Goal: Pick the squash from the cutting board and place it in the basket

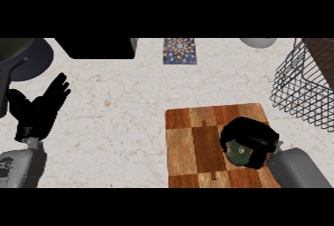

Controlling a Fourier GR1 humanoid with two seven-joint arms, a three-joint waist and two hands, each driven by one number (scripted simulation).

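A dark green squash lies on the right part of the checkered wooden cutting board. My right hand is curled over it from above and hides most of it; only a green patch with a pale centre shows below the fingers. The black wire basket stands at the right edge, up and to the right of the board. My left hand rests open at the far left, fingers pointing up, well away from the board.
A black box sits at the top left, a patterned tile at top centre, and a grey bowl at the top right. A dark round pan with a handle occupies the upper left corner.
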